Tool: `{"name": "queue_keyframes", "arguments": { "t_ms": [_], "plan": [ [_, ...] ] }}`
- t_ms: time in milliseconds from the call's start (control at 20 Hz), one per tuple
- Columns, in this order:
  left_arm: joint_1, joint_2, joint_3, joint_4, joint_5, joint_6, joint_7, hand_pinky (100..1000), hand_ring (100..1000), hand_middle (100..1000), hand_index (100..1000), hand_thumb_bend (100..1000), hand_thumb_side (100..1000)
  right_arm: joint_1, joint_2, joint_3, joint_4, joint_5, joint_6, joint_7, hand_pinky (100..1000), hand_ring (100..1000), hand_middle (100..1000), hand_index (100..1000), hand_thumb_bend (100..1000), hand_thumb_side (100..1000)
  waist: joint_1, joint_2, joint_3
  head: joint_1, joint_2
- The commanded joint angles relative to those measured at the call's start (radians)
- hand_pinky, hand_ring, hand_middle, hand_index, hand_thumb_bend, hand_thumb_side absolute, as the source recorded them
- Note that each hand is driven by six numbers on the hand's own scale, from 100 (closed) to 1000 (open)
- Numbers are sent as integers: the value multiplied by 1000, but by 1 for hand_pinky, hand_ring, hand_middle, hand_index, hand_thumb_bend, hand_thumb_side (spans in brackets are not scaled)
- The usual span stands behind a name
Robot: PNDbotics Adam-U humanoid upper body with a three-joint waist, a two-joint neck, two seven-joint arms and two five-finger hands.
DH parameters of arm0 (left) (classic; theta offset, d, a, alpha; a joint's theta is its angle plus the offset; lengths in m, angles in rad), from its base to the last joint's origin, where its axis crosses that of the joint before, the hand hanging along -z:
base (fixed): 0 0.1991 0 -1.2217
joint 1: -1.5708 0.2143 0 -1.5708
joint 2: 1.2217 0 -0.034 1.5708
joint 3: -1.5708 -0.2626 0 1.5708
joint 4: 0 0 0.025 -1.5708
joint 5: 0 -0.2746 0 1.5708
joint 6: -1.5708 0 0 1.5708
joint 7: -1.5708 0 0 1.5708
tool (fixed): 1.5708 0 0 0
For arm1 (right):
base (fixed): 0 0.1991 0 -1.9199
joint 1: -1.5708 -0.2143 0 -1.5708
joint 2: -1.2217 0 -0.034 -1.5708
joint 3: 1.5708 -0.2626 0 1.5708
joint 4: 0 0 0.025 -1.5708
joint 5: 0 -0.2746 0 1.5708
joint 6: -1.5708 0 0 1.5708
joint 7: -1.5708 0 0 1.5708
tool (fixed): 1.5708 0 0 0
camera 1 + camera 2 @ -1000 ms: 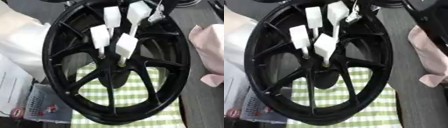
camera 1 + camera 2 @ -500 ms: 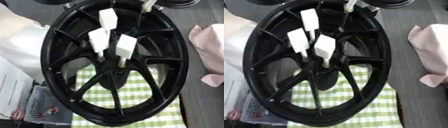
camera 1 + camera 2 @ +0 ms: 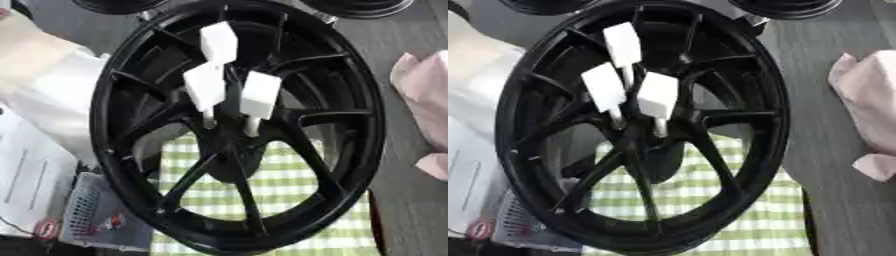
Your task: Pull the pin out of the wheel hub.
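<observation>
No hand in view, fingers' state unknowable; best gripping one white-tabbed pin and drawing straight from wheel hub.

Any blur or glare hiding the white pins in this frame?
Left eye view: soft all over, but the three white block-headed pins stand out clearly against the black spoked wheel hub, no glare on them. Right eye view: similarly soft, with the green checked cloth still readable. Neither hand shows.
</observation>
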Motion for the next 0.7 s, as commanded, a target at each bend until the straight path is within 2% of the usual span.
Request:
{"name": "queue_keyframes", "arguments": {
  "t_ms": [50, 100, 250, 450, 550, 700],
  "plan": [
    [0, 29, 18, -17, -3, -2, 13, 666, 730, 637, 762, 734, 492, 46, -19, -81, 63, 46, 19, -52, 877, 770, 722, 785, 550, 279, 1, -19, 3, 20, -13],
    [-1, 29, 17, -17, -2, -1, 13, 666, 730, 638, 762, 734, 492, 72, -13, -94, 78, 62, 11, -67, 914, 843, 839, 867, 580, 327, 2, -20, 3, 20, -13],
    [-4, 27, 14, -16, -1, -1, 11, 667, 731, 638, 762, 735, 493, 147, 9, -131, 98, 108, -22, -108, 941, 883, 884, 907, 645, 368, 5, -24, 7, 18, -9],
    [-5, 27, 8, -15, 1, 1, 7, 667, 731, 638, 762, 737, 493, 248, 31, -175, 62, 120, -53, -159, 939, 869, 866, 900, 635, 416, 5, -30, 19, 6, -7],
    [-6, 27, 7, -15, 1, 0, 5, 667, 731, 638, 762, 737, 493, 260, 38, -184, 40, 95, -54, -190, 933, 845, 832, 872, 635, 411, 3, -30, 23, 2, -5],
    [-6, 25, 5, -16, 1, 0, 2, 666, 731, 638, 762, 738, 493, 244, 51, -177, -3, 48, -53, -238, 917, 785, 754, 810, 589, 377, 0, -29, 27, -7, -5]
  ]
}}
